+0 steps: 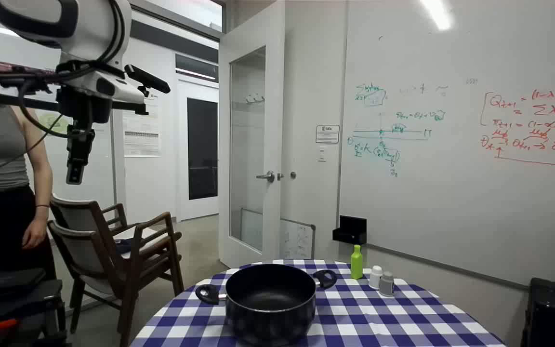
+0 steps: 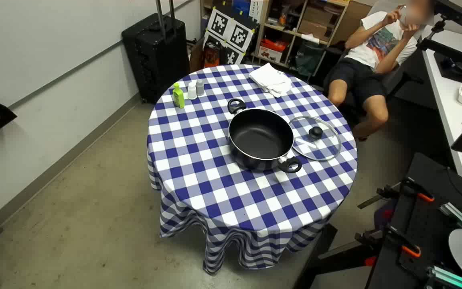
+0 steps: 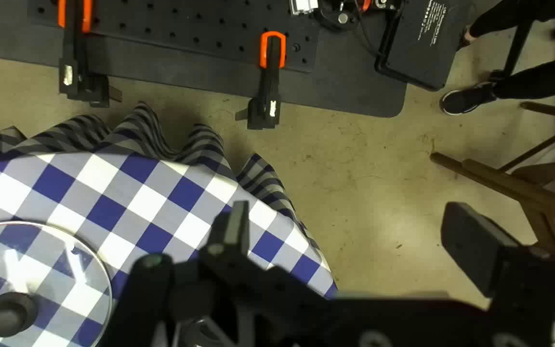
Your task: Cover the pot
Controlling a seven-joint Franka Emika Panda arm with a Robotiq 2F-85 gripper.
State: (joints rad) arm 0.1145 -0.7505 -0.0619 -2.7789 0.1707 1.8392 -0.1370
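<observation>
Black pot on checked tablecloth in an exterior view, glass lid just right of it, green bottle far left, gripper with jaws spread wide

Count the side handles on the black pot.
2. One handle is on the side of the pot nearer the green bottle; the other handle sits opposite, near the glass lid. Both show in both exterior views; none seems hidden.

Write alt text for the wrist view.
Open, empty gripper in the foreground; at lower left, a clear lid with a black knob lies on a checked tablecloth. A dark bench with clamps shows at the top.
</observation>
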